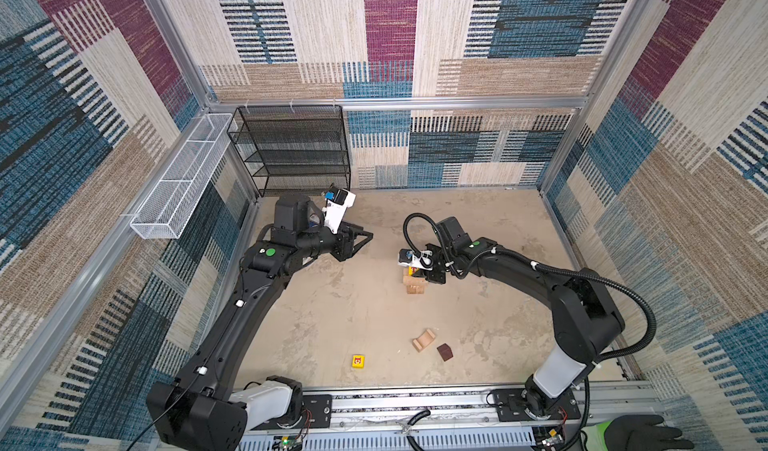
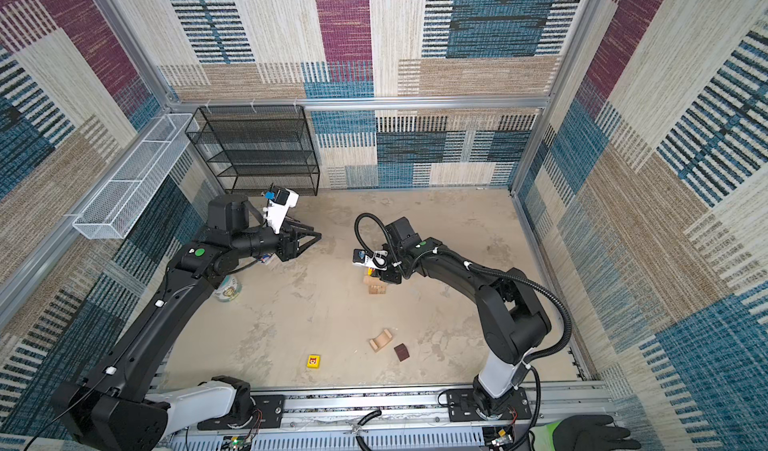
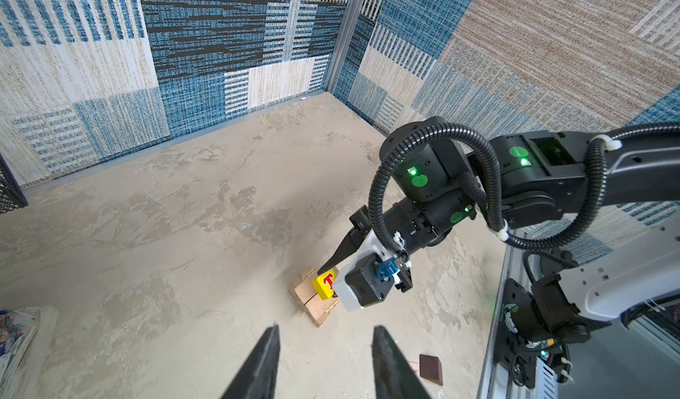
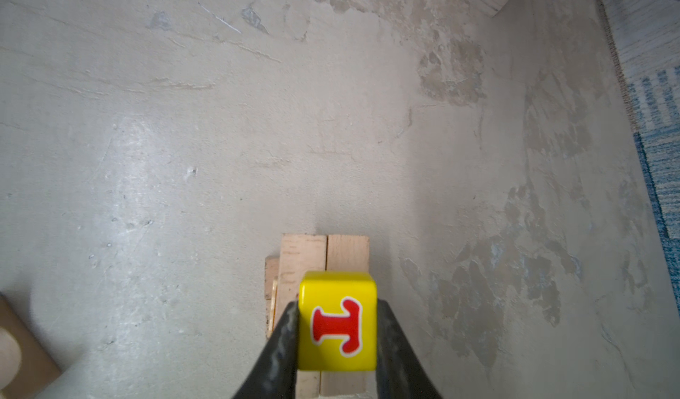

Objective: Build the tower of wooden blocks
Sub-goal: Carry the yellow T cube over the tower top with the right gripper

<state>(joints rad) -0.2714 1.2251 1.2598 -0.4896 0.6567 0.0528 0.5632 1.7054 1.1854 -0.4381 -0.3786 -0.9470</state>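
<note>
Yellow T cube (image 4: 337, 323): pinched by right gripper (image 4: 337, 305), directly over paired pale bars (image 4: 346, 253) laid lengthwise along the fingers' line. Left gripper (image 3: 326, 328): spread, empty, farther off. Right wrist view: centring over bars. Left wrist view: stack's side, though contact undecidable.

free: floor (image 1: 353, 299) left of stack (image 1: 415, 289) | blocked: right arm (image 1: 519, 269) over it (from right)
</note>
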